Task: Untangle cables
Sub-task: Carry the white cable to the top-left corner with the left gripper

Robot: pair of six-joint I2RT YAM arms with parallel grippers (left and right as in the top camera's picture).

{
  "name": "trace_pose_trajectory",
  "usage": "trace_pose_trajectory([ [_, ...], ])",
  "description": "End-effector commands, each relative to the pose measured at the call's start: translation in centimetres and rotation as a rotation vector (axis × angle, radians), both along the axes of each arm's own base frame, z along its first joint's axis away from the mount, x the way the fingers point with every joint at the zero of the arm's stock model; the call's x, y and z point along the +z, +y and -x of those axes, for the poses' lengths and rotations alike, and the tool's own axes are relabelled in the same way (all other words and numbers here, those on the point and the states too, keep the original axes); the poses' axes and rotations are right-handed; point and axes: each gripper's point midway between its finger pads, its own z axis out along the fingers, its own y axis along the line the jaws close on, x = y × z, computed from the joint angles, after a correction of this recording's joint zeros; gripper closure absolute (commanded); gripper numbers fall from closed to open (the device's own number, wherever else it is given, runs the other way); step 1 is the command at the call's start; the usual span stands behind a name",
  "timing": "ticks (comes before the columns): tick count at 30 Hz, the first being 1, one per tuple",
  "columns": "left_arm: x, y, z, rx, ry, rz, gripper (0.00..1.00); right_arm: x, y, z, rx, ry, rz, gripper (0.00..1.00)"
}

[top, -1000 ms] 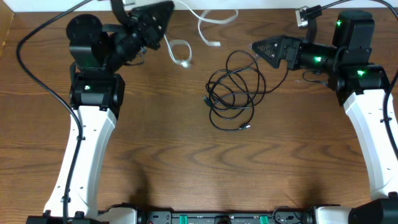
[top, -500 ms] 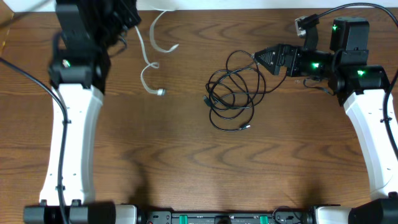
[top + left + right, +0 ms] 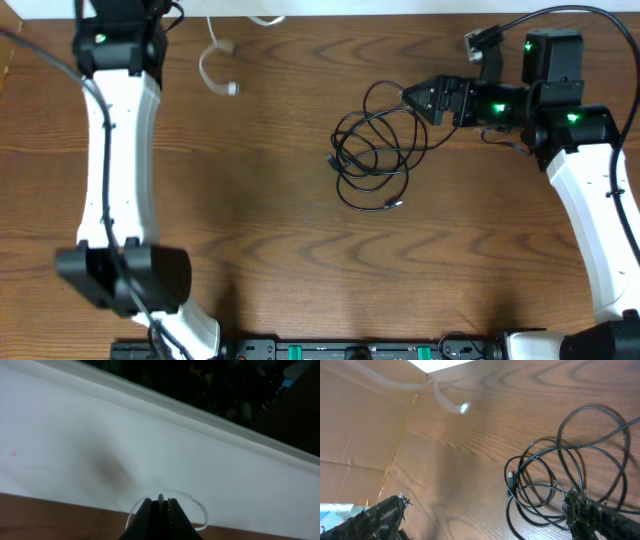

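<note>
The left arm (image 3: 108, 150) runs up the left side of the overhead frame, and its gripper passes out of that view at the top edge. Only the left wrist view shows the left gripper (image 3: 160, 503): its jaws are pinched together on a short bit of the white cable (image 3: 231, 89), with a thin loop curving behind the fingers over a white surface (image 3: 75, 435) beyond the table's (image 3: 300, 250) edge. Overhead, the white cable hangs as a hook in the upper left, its plug end lowest, well apart from everything else.

The black cable lies in a tangle of overlapping loops at centre frame, a plug end at the bottom of the heap.

The right gripper (image 3: 408, 97) points at the tangle's upper right. Overhead it shows side-on, so its gap is hidden. The right wrist view shows the jaws spread wide and empty, one finger (image 3: 587, 515) at the tangle's edge; contact cannot be told.
</note>
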Motion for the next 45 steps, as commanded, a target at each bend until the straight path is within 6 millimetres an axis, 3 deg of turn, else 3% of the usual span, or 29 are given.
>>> trace_pose_trajectory([
  [1, -1.1, 0.1, -1.7, 0.013, 0.005, 0.065, 0.93, 0.7, 0.6, 0.5, 0.029, -0.035, 0.009, 0.01],
  [9, -6.3, -0.1, -5.2, -0.037, 0.028, -0.010, 0.93, 0.6, 0.8, 0.6, 0.042, -0.043, 0.017, 0.01],
  [13, -10.0, 2.5, -6.6, 0.027, 0.078, -0.104, 0.93, 0.5, 0.8, 0.7, 0.056, -0.057, 0.032, 0.01],
  [19, -15.0, 9.1, -8.2, 0.132, 0.132, -0.240, 0.93, 0.4, 0.8, 0.8, 0.056, -0.049, 0.031, 0.01],
  [22, -16.6, 13.9, -8.7, 0.231, 0.135, -0.309, 0.93, 0.0, 0.7, 1.2, 0.057, -0.019, 0.034, 0.01],
  [25, -16.6, 19.5, -8.6, 0.338, 0.102, -0.399, 0.93, -0.6, 0.7, 1.8, 0.057, 0.024, 0.038, 0.01],
  [30, -14.1, 27.5, -6.9, 0.506, 0.035, -0.558, 0.91, -1.3, 0.6, 2.7, 0.059, 0.080, 0.042, 0.01],
  [31, -13.8, 28.8, -6.4, 0.531, 0.032, -0.585, 0.78, -1.4, 0.6, 2.7, 0.059, 0.084, 0.042, 0.01],
  [32, -13.7, 30.0, -5.9, 0.555, 0.037, -0.596, 0.28, -1.4, 0.6, 2.8, 0.059, 0.087, 0.043, 0.01],
  [33, -13.7, 31.0, -5.4, 0.572, 0.043, -0.598, 0.05, -1.4, 0.6, 2.8, 0.059, 0.088, 0.042, 0.01],
  [36, -14.4, 33.4, -4.1, 0.601, 0.084, -0.592, 0.04, -1.3, 0.7, 2.8, 0.061, 0.085, 0.041, 0.01],
  [38, -15.3, 33.9, -3.6, 0.596, 0.120, -0.581, 0.04, -1.3, 0.8, 2.8, 0.062, 0.083, 0.040, 0.01],
  [43, -17.9, 34.0, -2.7, 0.605, 0.211, -0.458, 0.04, -1.3, 0.8, 2.8, 0.053, 0.098, 0.033, 0.01],
  [45, -19.5, 33.2, -2.5, 0.581, 0.260, -0.379, 0.04, -1.3, 0.9, 2.9, 0.056, 0.098, 0.033, 0.01],
])
